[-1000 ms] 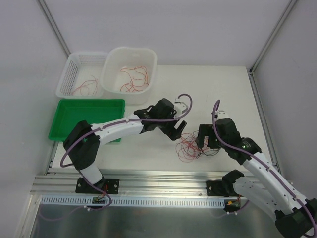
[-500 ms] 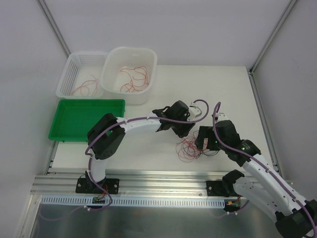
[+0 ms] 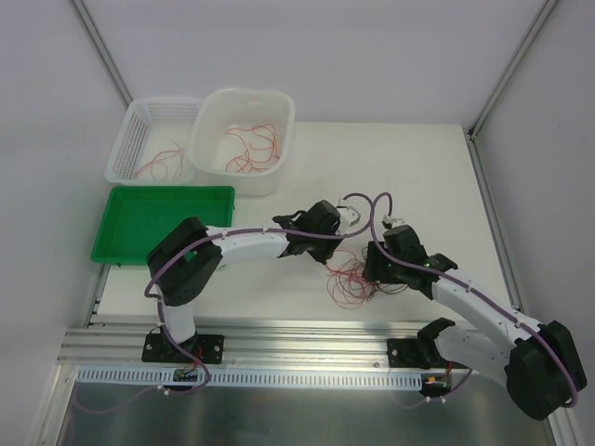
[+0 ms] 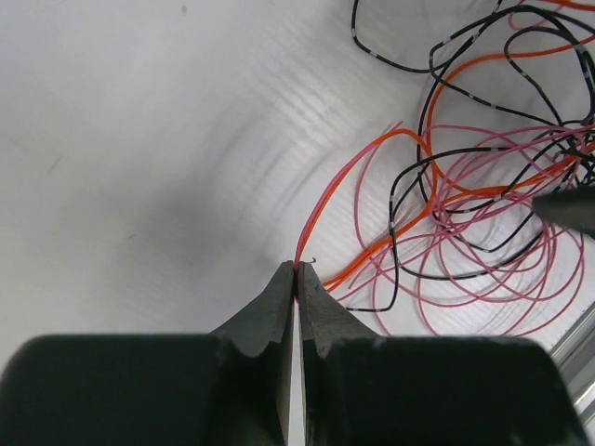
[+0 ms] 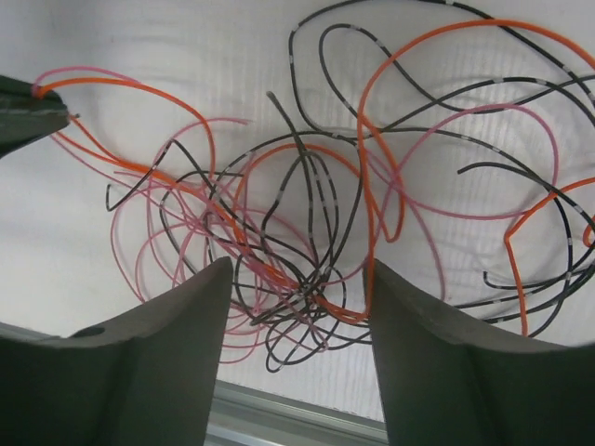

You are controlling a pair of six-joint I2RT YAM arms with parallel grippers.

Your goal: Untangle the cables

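Left end effector has closed on an orange cable; right end effector stands open.

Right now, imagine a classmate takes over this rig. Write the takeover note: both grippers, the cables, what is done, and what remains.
Left gripper: jaws shut on the end of an orange cable at the tangle's edge.
Right gripper: jaws open, straddling the knot, gripping nothing.
Cables: the orange, pink and black tangle lies on the table between the arms.
Done: loose cables already lie in the white tub, and more in the white basket.
Left: draw the held cable free, probably with the right gripper pinning the knot, then work through the rest.
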